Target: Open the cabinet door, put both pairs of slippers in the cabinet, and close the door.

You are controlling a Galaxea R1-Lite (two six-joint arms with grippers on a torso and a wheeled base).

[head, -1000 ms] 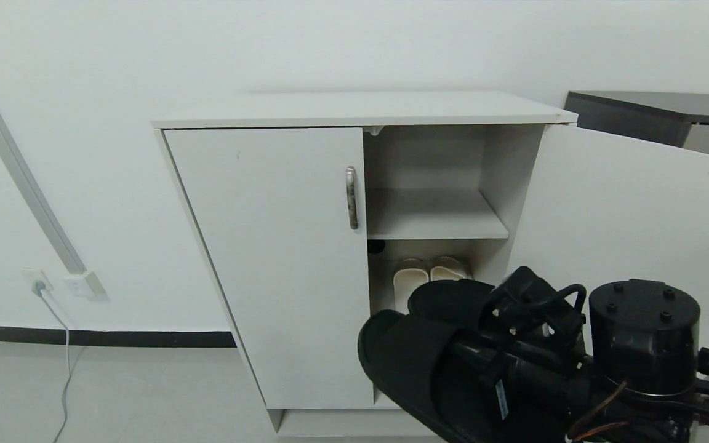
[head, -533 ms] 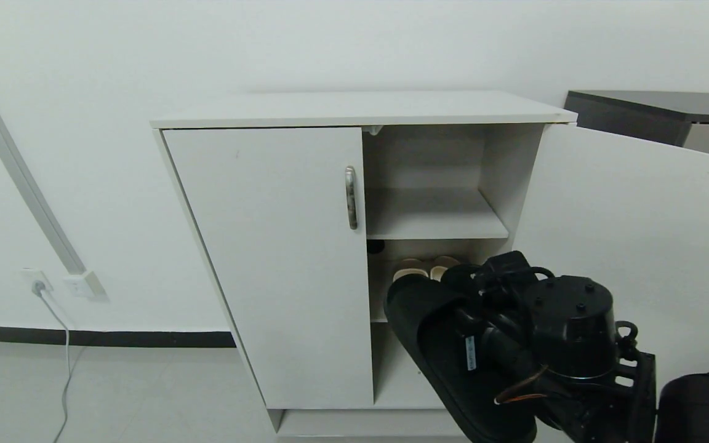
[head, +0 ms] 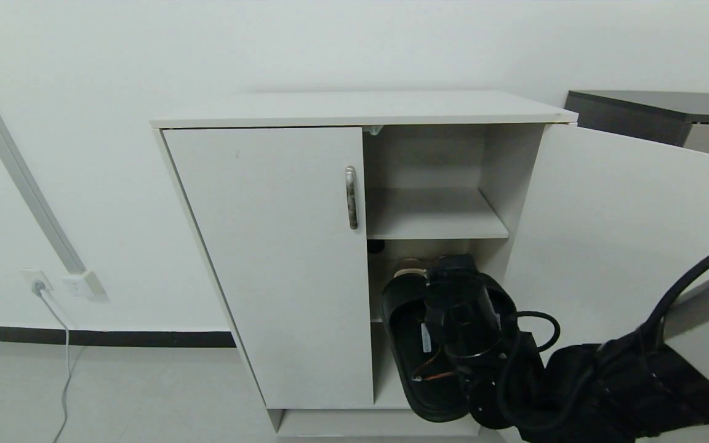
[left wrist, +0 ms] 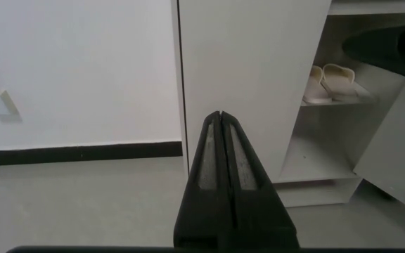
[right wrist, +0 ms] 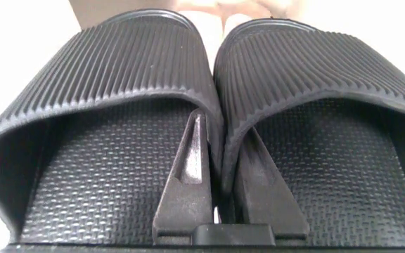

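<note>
Fingers of the right hand (right wrist: 222,137) are pinched tight on the inner walls of the black slippers (right wrist: 118,91), both carried as one bundle. The pair hangs tilted in the cabinet (head: 360,107) opening, toes up by the shelf (left wrist: 339,101) where the pale slippers (left wrist: 332,81) sit, heels low before the bottom compartment (left wrist: 315,158). Second pair going in, I'd say. It wants levelling, a push inward, then release. It's tight on the left: the shut door (head: 268,258) edge is just beside the slippers. The open door (head: 607,234) stands wide on the right. The left hand (left wrist: 220,121) sits well back, pressed closed, holding nothing.
</note>
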